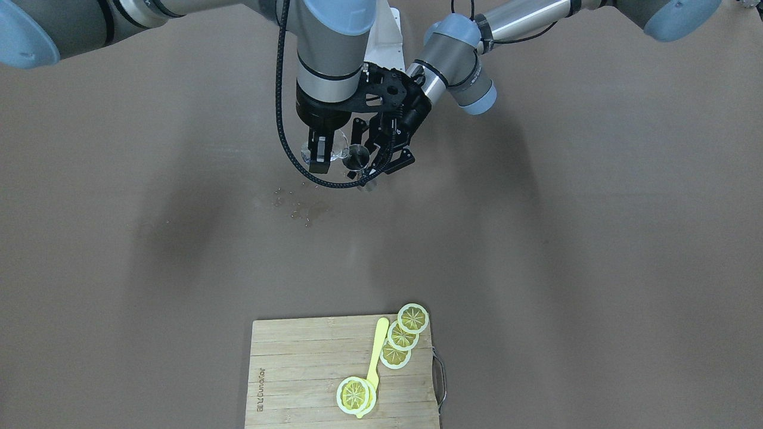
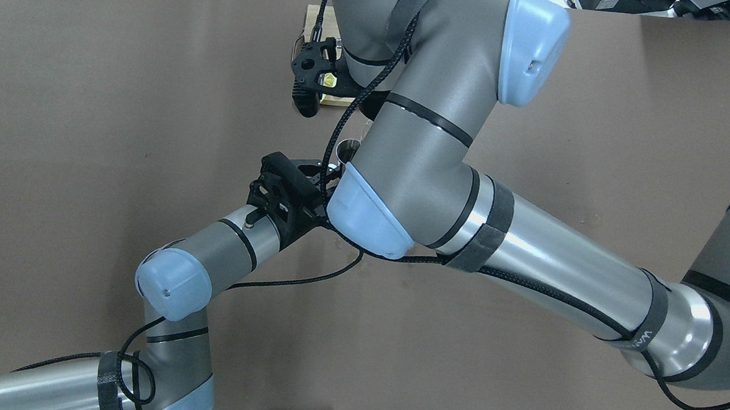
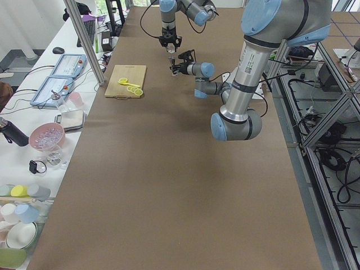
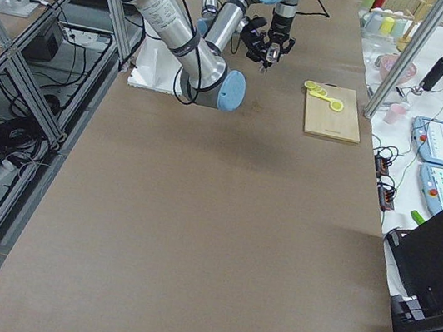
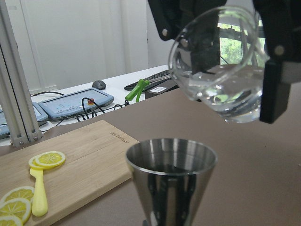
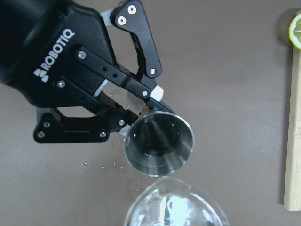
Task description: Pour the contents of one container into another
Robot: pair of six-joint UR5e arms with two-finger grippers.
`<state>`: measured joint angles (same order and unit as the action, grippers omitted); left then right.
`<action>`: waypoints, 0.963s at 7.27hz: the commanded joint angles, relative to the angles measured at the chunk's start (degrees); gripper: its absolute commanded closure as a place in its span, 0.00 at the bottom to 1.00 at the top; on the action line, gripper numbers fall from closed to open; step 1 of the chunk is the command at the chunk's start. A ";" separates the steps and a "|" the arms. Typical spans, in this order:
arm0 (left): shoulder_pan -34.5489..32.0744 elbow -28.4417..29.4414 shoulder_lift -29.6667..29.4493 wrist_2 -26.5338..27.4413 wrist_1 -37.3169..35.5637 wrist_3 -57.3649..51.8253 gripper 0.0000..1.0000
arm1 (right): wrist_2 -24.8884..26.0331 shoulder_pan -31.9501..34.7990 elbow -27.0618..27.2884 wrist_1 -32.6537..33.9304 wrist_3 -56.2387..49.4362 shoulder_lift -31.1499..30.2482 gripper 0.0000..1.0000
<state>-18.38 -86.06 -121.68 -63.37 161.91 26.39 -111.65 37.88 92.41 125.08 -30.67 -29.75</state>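
Steel jigger (image 5: pixel 171 183), one, glass cup (image 5: pixel 221 89), one

One glass cup (image 5: pixel 225 89), one steel jigger (image 5: pixel 171 174), one cutting board (image 1: pixel 298 357), five lemon slices (image 1: pixel 412 318), one yellow utensil (image 1: pixel 377 348).

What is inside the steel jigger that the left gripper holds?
Looking down into the steel jigger, I see shiny walls and a dark bottom; whether liquid lies there I cannot tell. The upper cone and the left gripper hide its lower cone.
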 commanded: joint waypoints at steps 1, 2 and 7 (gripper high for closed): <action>0.01 0.02 0.04 0.00 -0.01 -0.02 1.00 | 0.64 0.00 -1.26 2.78 -1.05 1.62 1.00; 0.01 -0.07 0.04 -0.09 0.08 -0.02 1.00 | 1.08 -0.09 -2.31 4.54 -2.45 2.67 1.00; 0.01 0.10 -0.05 0.00 0.08 -0.02 1.00 | 3.62 -0.35 -3.20 7.45 -6.41 3.38 1.00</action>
<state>-18.39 -86.12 -121.65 -63.44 161.98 26.44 -109.06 37.66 89.29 131.68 -35.68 -26.57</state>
